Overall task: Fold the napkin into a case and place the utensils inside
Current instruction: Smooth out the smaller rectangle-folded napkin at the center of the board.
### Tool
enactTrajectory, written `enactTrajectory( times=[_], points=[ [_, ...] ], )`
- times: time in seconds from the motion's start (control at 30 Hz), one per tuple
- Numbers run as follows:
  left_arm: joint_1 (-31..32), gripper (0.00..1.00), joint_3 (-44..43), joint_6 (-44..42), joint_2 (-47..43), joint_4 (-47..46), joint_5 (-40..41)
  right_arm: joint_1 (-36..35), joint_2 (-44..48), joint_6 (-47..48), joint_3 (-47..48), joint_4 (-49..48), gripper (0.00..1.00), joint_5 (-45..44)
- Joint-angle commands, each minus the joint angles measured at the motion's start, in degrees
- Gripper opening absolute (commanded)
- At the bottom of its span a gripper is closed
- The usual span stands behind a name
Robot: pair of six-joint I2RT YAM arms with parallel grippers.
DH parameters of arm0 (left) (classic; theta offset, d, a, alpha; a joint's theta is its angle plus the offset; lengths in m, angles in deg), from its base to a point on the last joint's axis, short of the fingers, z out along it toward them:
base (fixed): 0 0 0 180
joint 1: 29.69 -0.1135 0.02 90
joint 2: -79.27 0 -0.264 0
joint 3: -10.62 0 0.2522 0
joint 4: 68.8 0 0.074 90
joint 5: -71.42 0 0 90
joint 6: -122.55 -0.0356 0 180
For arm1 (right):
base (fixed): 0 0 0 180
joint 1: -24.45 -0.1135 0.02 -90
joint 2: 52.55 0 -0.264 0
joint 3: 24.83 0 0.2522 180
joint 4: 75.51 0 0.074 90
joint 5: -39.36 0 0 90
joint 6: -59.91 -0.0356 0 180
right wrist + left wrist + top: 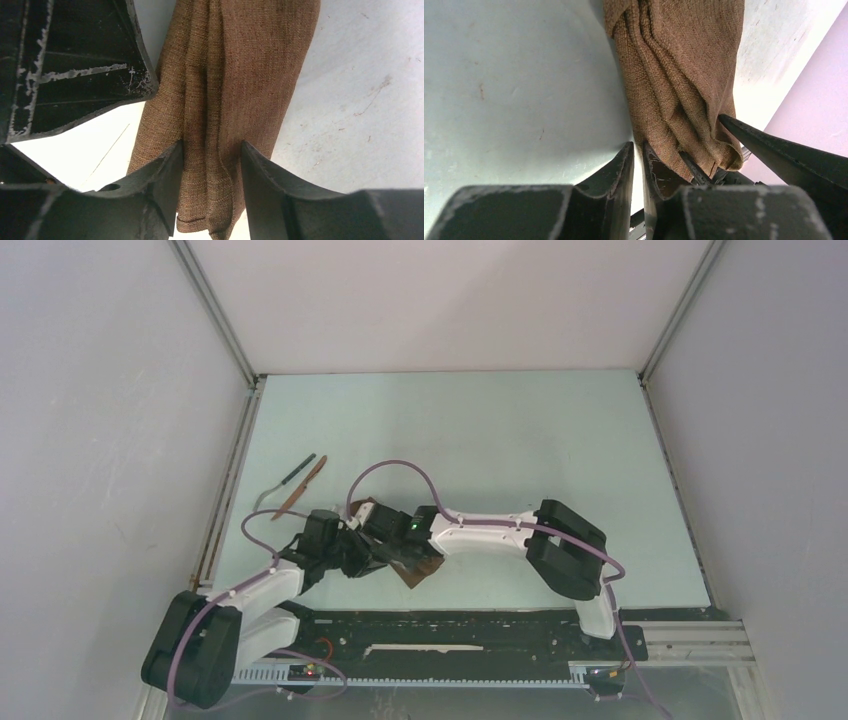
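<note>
While right jaws close on the napkin point(235, 75), left jaws are nearly shut; utensils point(303, 485) lie apart.

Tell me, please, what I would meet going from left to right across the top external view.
left arm's base → utensils → napkin → right arm's elbow

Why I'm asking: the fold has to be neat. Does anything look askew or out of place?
Yes. The napkin is bunched into uneven lengthwise pleats rather than lying flat, between the right gripper's open jaws. The fork and knife lie farther back on the left, clear of it.
</note>
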Motion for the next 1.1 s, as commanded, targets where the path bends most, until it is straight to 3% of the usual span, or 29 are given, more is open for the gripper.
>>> enactTrajectory(
  times=[0.0, 0.1, 0.27, 0.33, 0.83, 1.07],
  points=[
    [0.82, 0.19, 0.55, 0.47, 1.09, -1.93, 0.91, -1.36, 0.00, -0.50, 1.16, -2.41, 0.50, -4.65],
    [1.29, 0.18, 0.78, 0.96, 1.89, -2.53, 0.95, -1.52, 0.62, -0.79, 1.26, -2.92, 0.37, -5.08],
    [2.36, 0.16, 1.31, 2.58, 3.05, -5.85, 0.98, -1.45, 1.08, -2.91, 2.20, -2.02, 0.06, -3.31],
    [2.78, 0.15, 1.31, 3.00, 3.49, -6.38, 1.16, -1.33, 1.23, -3.99, 2.67, -1.59, 0.00, -1.24],
    [5.47, 0.11, 0.95, 4.85, 3.49, -7.52, 2.83, 2.02, 0.09, -15.69, 4.36, -1.53, 0.00, 13.33],
    [5.67, 0.12, 0.10, 3.21, 1.74, -4.62, 4.10, 3.84, -1.46, -20.24, 0.14, -7.10, 0.00, 16.48]
  ],
)
